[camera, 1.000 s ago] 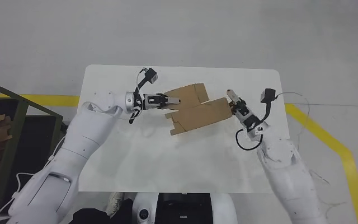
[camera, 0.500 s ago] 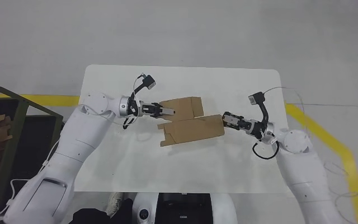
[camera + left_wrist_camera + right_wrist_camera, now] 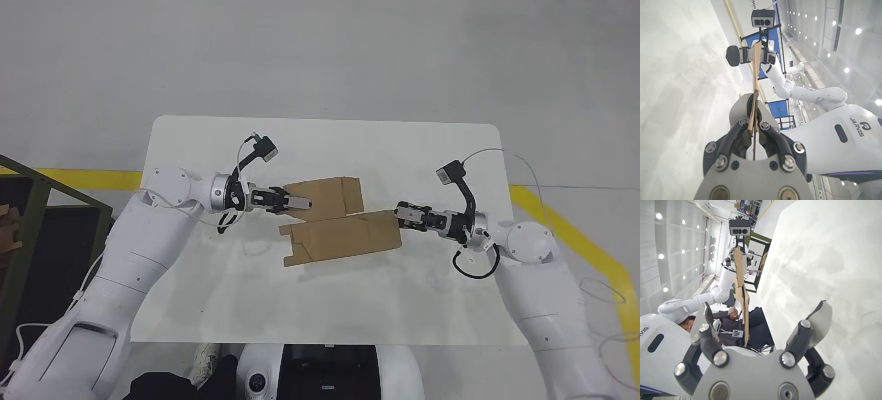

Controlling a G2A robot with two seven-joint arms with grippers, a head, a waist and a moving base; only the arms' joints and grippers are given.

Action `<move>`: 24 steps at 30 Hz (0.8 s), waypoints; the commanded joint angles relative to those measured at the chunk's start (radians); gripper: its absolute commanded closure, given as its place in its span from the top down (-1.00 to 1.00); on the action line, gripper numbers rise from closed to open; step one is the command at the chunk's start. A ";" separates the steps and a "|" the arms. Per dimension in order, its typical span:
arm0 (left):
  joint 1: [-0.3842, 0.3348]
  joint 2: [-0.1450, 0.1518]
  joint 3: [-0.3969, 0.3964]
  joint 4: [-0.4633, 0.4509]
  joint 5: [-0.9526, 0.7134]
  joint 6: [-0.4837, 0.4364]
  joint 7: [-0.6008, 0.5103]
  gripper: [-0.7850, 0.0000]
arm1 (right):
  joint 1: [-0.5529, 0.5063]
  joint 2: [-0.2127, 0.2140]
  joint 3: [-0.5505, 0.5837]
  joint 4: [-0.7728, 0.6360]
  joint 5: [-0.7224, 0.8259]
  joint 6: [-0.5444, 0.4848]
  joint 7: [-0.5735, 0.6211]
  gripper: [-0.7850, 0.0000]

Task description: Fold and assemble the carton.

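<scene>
Your left tool [image 3: 300,201] is pressed together on one end of the carton [image 3: 345,235]; its pads pinch the flat cardboard layers at the edge. The carton is not yet opened. It hangs as a flat sheet, and it seems to be well above the desk [image 3: 200,300] and roughly parallel to it. At the opposite end of the carton your right tool [image 3: 398,213] is spread wide. Its two fingers [image 3: 819,311] stand one on each side of the cardboard edge and do not touch it, so I judge that only the left tool carries the weight. The danger is at this free end. If you close the right tool while the edge is not in the middle between the fingers, one finger will push first, and the sheet can bend or turn inside the left pinch. If both tools squeeze all layers together, the carton probably cannot open into a box. Also, the right finger on the desk side of the carton has plenty of room, I think, so it is unlikely to strike the desk.
</scene>
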 commanded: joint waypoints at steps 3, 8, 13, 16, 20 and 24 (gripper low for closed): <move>0.015 0.000 0.001 -0.027 0.020 0.021 0.057 -1.00 | -0.007 -0.002 -0.010 -0.012 0.008 0.006 -0.008 1.00; 0.014 -0.002 0.005 -0.038 0.024 0.033 0.079 -1.00 | 0.010 -0.002 -0.051 -0.016 0.012 0.031 0.031 1.00; 0.008 -0.006 0.015 -0.032 0.027 0.035 0.081 -1.00 | 0.039 -0.003 -0.082 0.009 0.059 0.015 0.109 1.00; 0.002 -0.008 0.024 -0.025 0.026 0.038 0.074 -1.00 | 0.056 -0.003 -0.098 0.024 0.086 0.003 0.139 1.00; -0.008 -0.011 0.033 -0.015 0.024 0.038 0.065 -1.00 | 0.065 0.002 -0.108 0.031 0.107 0.006 0.142 1.00; -0.017 -0.014 0.041 -0.009 0.026 0.041 0.054 -1.00 | 0.069 0.009 -0.123 0.020 0.119 0.015 0.151 1.00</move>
